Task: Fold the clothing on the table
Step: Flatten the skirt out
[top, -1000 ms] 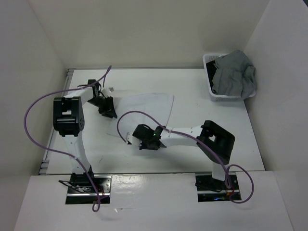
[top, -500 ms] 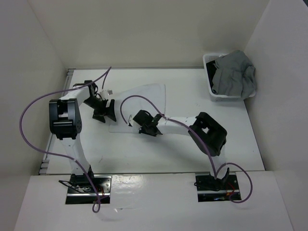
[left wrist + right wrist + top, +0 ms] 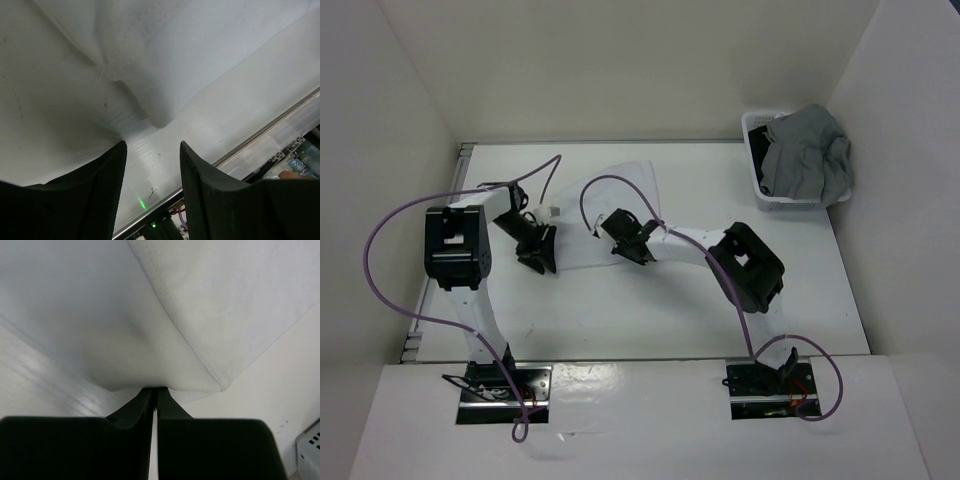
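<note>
clothing: the clothing (image 3: pixel 625 195) is lying on the table (image 3: pixel 620 310), well left of the basket (image 3: pixel 756 170); it is sitting between the two grippers
long axis: running on a slant; the far end is nearer the basket, the near end is further from it
right gripper: the right gripper (image 3: pixel 154 392) is pinching a fold of the clothing (image 3: pixel 225 300), jaws pressed together on it; cloth is draping away from the tips on both sides
left gripper: the left gripper (image 3: pixel 152 150) is holding nothing, jaws standing apart; bare table is showing through the gap
key relation: a raised ridge of the clothing (image 3: pixel 175 60) is lying straight ahead of the left jaws, just beyond the tips; no contact that the wrist view shows
nearer arm: right is on the cloth; left (image 3: pixel 538 255) is the free one, sitting at the cloth end furthest from the basket
next move, my read: left is needing to push forward onto that ridge and close, so both arms can carry the edge over
risk, my read: fabric is looking thin and soft; jaws closing short will be catching table, not cloth
basket: holding the grey garment (image 3: pixel 810 150); not part of this fold
</note>
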Controlling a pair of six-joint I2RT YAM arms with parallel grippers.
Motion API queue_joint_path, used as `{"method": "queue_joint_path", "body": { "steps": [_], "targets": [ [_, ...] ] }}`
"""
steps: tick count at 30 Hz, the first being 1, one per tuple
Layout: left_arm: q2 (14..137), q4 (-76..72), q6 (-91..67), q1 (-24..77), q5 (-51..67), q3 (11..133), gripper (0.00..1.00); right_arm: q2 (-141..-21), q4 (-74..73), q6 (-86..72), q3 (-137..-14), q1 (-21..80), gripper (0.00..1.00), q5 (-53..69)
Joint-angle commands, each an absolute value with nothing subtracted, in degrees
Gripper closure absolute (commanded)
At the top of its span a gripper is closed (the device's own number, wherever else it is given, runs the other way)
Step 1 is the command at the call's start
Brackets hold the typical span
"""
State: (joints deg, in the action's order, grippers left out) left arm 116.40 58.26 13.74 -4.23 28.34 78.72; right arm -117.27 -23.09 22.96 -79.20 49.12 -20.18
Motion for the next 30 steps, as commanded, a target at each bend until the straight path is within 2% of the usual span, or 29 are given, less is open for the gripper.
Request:
{"method": "queue_joint_path", "body": {
  "steps": [1, 11, 18, 25, 30],
  "targets": [
    [113.6, 57.9, 14.9, -4.0, 29.0, 78.3, 0.47, -117.3, -20.8, 21.2, -81.5, 47.9, 0.97, -21.3],
    [114.1, 50.8, 9.0, -4.0, 34.6, 79.7, 0.56, -116.1, -21.9, 18.2, -82.2, 47.9, 0.97, -19.4],
    [114.1, 47.7, 7.2, -2.1, 34.6, 77.9, 0.56, -116.1, -22.5, 17.7, -83.4, 47.9, 0.97, -18.9],
    [114.8, 46.1, 6.7, -1.6, 34.1, 75.4, 0.71, -117.2, -23.0, 16.5, -85.8, 47.4, 0.97, -20.1],
    [115.3, 46.1, 7.2, -1.6, 34.1, 74.9, 0.76, -117.2, -23.0, 16.0, -86.3, 46.8, 0.97, -20.1]
  ]
}}
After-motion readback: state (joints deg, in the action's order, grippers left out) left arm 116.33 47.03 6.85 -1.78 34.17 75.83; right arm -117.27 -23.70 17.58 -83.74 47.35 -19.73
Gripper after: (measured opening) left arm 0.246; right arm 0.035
